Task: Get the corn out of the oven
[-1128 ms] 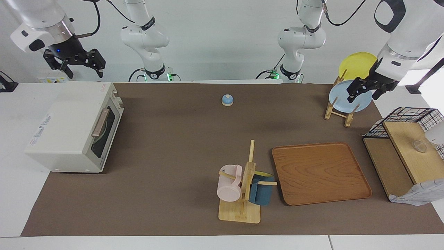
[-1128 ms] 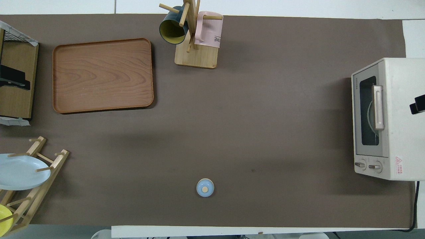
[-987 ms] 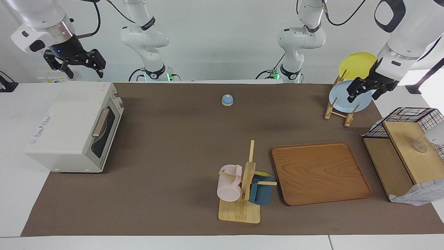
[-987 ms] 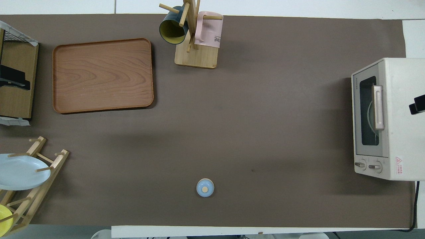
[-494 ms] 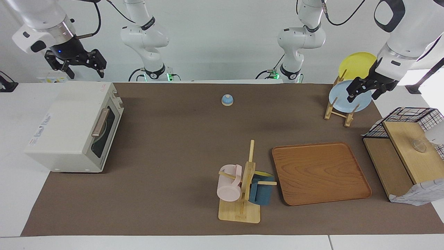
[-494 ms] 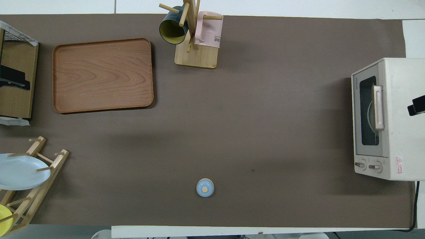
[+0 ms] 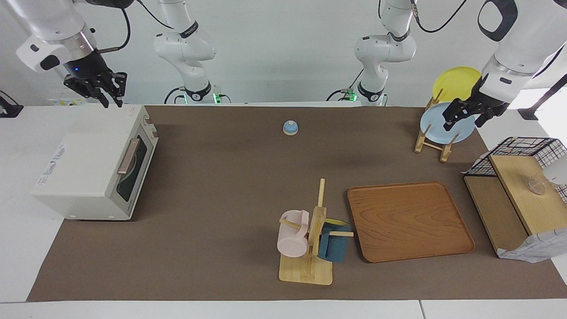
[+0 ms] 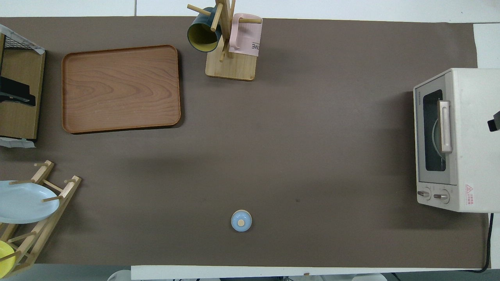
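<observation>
Jaws drawn narrow and empty, the right gripper (image 7: 106, 95) hangs over the oven (image 7: 95, 161); the left gripper (image 7: 463, 116) waits wide open. The door stays closed; its handle (image 7: 128, 156) needs pulling next.

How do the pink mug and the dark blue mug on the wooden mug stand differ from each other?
The pink mug hangs on the stand's side toward the right arm's end; the dark blue mug hangs on its side toward the left arm's end. The dark blue mug is yellow inside; the pink mug bears dark lettering. Both hang tilted on pegs.
</observation>
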### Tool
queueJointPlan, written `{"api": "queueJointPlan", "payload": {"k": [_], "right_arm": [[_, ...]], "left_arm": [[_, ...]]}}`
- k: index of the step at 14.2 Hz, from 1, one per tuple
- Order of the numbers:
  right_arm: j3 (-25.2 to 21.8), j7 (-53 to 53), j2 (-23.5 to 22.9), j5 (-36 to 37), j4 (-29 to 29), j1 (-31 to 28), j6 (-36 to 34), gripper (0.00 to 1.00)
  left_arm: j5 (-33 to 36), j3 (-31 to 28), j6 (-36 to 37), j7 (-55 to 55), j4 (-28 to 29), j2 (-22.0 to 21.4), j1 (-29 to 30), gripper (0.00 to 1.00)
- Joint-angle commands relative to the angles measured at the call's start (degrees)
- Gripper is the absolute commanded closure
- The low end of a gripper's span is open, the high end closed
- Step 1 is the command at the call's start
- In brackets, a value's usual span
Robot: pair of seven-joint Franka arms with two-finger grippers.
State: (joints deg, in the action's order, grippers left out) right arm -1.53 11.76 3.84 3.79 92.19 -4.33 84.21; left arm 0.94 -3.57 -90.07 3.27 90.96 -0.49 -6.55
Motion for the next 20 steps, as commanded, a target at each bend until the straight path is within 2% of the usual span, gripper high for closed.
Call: {"api": "queueJointPlan", "payload": {"k": [1, 7, 13, 16, 20], "right_arm": [[0.12, 2.13, 1.70, 0.25, 11.14, -1.03, 10.49, 1.00], [0.21, 5.29, -0.50, 4.82, 19.77, -1.20, 18.70, 1.00], [0.21, 5.29, -1.56, 4.91, 22.77, -1.20, 23.10, 1.00], [0.30, 4.33, -3.83, 4.82, 22.86, -0.24, 25.73, 1.00], [0.39, -2.33, -7.09, 4.21, 22.86, 4.23, 29.33, 1.00]], "left_arm": [[-0.59, -0.04, 0.60, -0.98, 0.89, -1.09, 0.31, 0.00], [-0.59, -0.04, 0.68, -0.98, 0.89, -1.09, 0.31, 0.00], [-0.59, -0.04, 0.68, -0.98, 0.89, -1.09, 0.31, 0.00], [-0.59, -0.04, 0.68, -0.98, 0.89, -1.09, 0.31, 0.00], [-0.59, -0.04, 0.68, -0.98, 0.89, -1.09, 0.31, 0.00]]}}
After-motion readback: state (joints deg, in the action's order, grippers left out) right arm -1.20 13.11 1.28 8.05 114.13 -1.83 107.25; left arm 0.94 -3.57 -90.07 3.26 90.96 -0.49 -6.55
